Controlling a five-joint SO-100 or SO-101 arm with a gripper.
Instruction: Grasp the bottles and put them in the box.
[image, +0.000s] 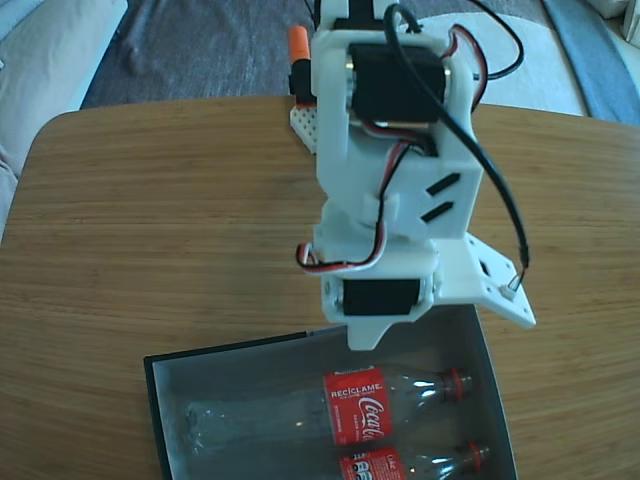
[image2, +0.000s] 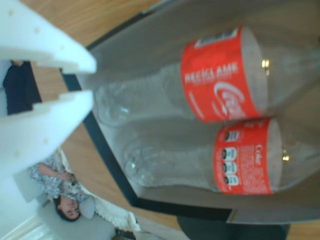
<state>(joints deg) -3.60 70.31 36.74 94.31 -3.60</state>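
Wood-grain table (image: 150, 220) with rounded corners carries the scene. White plastic pincer (image2: 87, 82), its two stepped fingers (image2: 45, 132) narrowly parted and holding nothing, hangs over one long edge of the shallow rectangular box (image2: 107, 160), black outside and grey inside. Two clear ribbed plastic bottles with red labels lie side by side inside the box, apart from the pincer: one (image2: 215, 75) nearer it, the other (image2: 240, 155) beyond.
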